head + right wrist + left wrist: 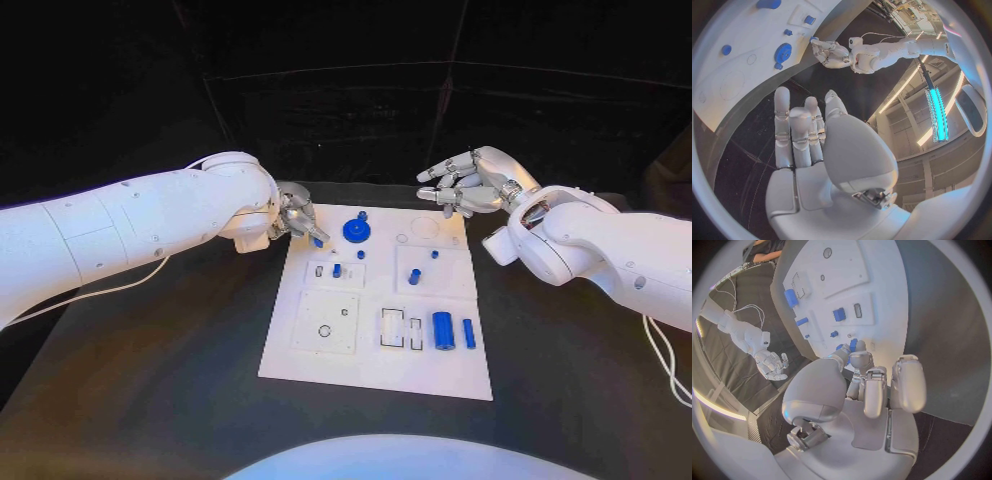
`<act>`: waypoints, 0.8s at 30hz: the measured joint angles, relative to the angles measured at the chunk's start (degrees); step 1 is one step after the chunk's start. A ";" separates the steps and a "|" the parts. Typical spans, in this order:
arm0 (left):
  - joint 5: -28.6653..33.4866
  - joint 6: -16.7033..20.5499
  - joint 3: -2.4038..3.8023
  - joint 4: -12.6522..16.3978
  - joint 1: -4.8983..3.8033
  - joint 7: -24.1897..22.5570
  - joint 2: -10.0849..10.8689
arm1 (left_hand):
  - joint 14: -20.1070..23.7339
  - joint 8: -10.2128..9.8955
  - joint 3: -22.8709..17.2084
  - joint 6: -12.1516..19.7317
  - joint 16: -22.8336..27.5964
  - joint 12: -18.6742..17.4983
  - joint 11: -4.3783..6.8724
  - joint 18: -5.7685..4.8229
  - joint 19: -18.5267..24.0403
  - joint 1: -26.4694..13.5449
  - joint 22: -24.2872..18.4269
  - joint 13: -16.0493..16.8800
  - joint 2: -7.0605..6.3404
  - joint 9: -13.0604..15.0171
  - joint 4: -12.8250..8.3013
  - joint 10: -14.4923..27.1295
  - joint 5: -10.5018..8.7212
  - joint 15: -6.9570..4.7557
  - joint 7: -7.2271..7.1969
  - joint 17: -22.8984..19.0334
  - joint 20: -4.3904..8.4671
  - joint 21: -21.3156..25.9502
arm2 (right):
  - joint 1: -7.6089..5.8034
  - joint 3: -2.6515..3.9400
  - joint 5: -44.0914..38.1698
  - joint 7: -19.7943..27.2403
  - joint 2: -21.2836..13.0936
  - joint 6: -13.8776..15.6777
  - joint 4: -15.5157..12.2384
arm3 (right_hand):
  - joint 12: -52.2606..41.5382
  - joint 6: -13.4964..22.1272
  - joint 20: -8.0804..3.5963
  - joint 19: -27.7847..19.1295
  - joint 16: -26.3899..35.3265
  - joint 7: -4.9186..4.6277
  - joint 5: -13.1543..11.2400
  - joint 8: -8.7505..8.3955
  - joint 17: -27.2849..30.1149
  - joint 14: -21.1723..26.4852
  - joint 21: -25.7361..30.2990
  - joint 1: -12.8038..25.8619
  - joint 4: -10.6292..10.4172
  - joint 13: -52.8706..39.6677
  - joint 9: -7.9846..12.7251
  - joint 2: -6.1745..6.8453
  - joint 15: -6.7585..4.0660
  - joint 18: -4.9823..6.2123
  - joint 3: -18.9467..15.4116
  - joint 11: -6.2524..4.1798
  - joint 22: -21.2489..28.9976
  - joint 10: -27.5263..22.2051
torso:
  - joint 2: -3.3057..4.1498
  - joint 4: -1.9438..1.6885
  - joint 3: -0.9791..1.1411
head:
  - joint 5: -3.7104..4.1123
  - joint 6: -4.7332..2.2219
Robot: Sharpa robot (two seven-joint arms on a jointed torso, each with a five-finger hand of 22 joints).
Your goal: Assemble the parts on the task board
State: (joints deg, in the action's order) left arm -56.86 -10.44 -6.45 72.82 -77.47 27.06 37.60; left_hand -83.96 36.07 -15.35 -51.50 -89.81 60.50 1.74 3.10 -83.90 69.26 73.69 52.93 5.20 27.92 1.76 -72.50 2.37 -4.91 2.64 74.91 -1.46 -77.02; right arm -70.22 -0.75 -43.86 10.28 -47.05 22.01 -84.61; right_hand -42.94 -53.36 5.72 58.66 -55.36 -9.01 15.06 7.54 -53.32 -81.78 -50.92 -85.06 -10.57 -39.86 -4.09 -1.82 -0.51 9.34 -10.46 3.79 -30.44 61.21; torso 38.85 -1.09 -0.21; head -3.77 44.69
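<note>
Head view: white task board (378, 350) lying at the middle of the black worktop (159, 380), long side running from near edge to far edge. Left robot hand (296, 218) lowered over the board's far left corner, fingers drawn together, a small blue part (317, 241) at the fingertips. In the left wrist view, same blue part (853, 345) pinched between fingertips directly above the board surface (879, 300). Right robot hand (464, 183) raised just past the board's far right corner, fingers loosely curled and apart, holding nothing; in the right wrist view, fingers (784, 125) extended side by side, empty.

On the board: blue round disc part (356, 232) near the far edge, left of centre, beside the left fingertips. Small blue pegs (336, 270) standing in the left middle section, further pegs (414, 277) in the right middle section. Blue cylinder (443, 329) and slim blue bar (469, 333) lying side by side near the right edge of the near half, next to a rectangular recess (394, 327). Square plate (326, 322) with a small hole on the left side of the near half.
</note>
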 measured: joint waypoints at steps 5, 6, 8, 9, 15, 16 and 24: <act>-1.77 3.06 -0.08 3.90 0.97 -0.89 1.97 | 0.00 0.32 -0.61 -0.13 0.00 0.00 0.01 0.00 -0.20 -0.27 0.29 0.15 -0.26 0.05 -0.14 -0.40 -0.02 0.00 -0.11 0.00 0.20 -0.20 | 0.00 0.00 0.00 0.00 0.00 -0.04 0.20 | 0.00 0.00 0.00 0.00 0.00 0.00 0.00 0.00 0.00 0.00 0.00 0.00 0.00 0.00 0.00 0.00 0.00 0.00 0.00 0.00 0.00 0.00 | -0.04 -0.13 0.01 | -0.11 0.08; -2.18 3.60 -0.08 4.44 1.18 -1.06 2.29 | 0.00 0.32 -0.67 -0.20 0.00 0.00 0.01 0.00 -0.20 -0.39 0.37 0.21 -0.39 0.08 -0.20 -0.40 -0.08 0.00 -0.19 0.00 0.20 -0.31 | 0.00 -0.01 0.00 0.00 0.00 -0.04 0.25 | 0.00 0.00 0.00 0.00 0.00 0.00 0.00 0.00 0.00 0.00 0.00 0.00 0.00 0.00 0.00 0.00 0.00 0.00 0.00 0.00 0.00 0.00 | -0.05 -0.15 0.00 | -0.11 0.09; -2.93 4.50 -0.11 5.25 1.52 -1.33 2.79 | 0.00 0.33 -1.15 -0.21 0.00 0.23 0.01 0.00 -0.20 -0.50 0.49 0.27 -0.49 0.10 -0.36 -0.41 0.03 0.00 -0.19 0.00 0.20 -0.31 | 0.00 -0.01 0.00 0.00 0.01 -0.05 0.33 | 0.00 0.00 0.00 0.00 0.00 0.00 0.00 0.00 0.00 0.00 0.00 0.00 0.00 -0.01 0.00 0.00 0.00 0.00 0.00 0.00 0.00 0.00 | -0.07 -0.20 -0.02 | -0.12 0.14; -3.52 5.17 -0.12 5.82 1.78 -1.51 3.18 | 0.00 0.33 -1.15 -0.21 0.00 0.28 0.01 0.01 -0.20 -0.55 0.48 0.27 -0.55 0.10 -0.36 -0.41 0.11 0.00 -0.19 0.00 0.20 -0.31 | 0.00 -0.01 0.00 0.00 0.01 -0.06 0.37 | 0.00 0.00 0.00 0.00 0.00 0.00 0.00 0.00 0.00 0.00 0.00 0.00 0.00 0.00 0.00 0.00 0.00 0.00 0.00 0.00 0.00 0.00 | -0.07 -0.20 -0.03 | -0.12 0.15; -6.09 7.44 -0.16 7.81 2.68 -1.81 4.52 | 0.00 0.33 -1.95 -0.21 0.00 0.28 0.20 0.00 -0.20 -0.99 0.59 0.26 -0.98 0.15 -0.65 -0.61 0.12 0.00 -0.18 0.00 0.20 -0.30 | 0.00 -0.01 0.00 0.02 0.02 -0.10 0.55 | 0.00 0.00 0.00 0.00 0.00 0.00 0.00 0.00 0.01 0.00 0.00 0.00 0.00 -0.01 0.00 0.00 0.00 0.00 0.00 0.00 0.00 0.00 | -0.06 -0.20 -0.05 | -0.19 0.16; -6.43 7.67 -0.16 8.01 2.78 -1.81 4.65 | 0.00 0.33 -2.01 -0.21 0.00 0.28 0.20 0.00 -0.20 -0.99 0.60 0.26 -0.98 0.16 -0.60 -0.61 0.12 0.00 -0.18 0.00 0.20 -0.30 | 0.00 -0.01 0.00 0.02 0.02 -0.10 0.57 | 0.00 0.00 0.00 0.00 0.00 0.00 0.00 0.00 0.01 0.00 0.00 0.00 0.00 -0.01 0.00 0.00 0.00 0.00 0.00 0.00 0.00 0.00 | -0.05 -0.18 -0.05 | -0.24 0.16; -8.69 8.37 -0.18 8.85 3.65 -1.79 5.04 | 0.00 0.32 -2.87 -0.22 0.00 0.28 0.02 0.01 -0.20 -1.44 0.59 0.26 -1.43 0.17 -1.14 -0.83 0.11 0.00 -0.17 0.00 0.20 -0.30 | 0.02 -0.01 0.00 0.04 0.12 -0.15 0.73 | 0.00 0.00 0.00 0.00 0.00 0.00 0.00 0.00 0.01 0.00 0.00 0.00 0.00 -0.01 0.00 0.00 0.00 0.00 0.00 0.00 0.00 0.00 | -0.02 -0.09 -0.05 | -0.20 0.39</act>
State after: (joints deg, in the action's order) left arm -65.55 -2.07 -6.63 81.67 -73.82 25.26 42.64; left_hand -83.96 36.39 -18.22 -51.72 -89.81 60.79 1.76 3.10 -84.10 67.82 74.28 53.19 3.77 28.09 0.62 -73.33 2.48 -4.91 2.47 74.91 -1.26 -77.32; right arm -70.20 -0.77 -43.86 10.32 -46.93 21.86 -83.87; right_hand -42.94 -53.36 5.72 58.66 -55.36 -9.01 15.06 7.54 -53.31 -81.78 -50.92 -85.06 -10.57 -39.87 -4.09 -1.82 -0.51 9.35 -10.46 3.79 -30.44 61.21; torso 38.84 -1.18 -0.26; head -3.97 45.08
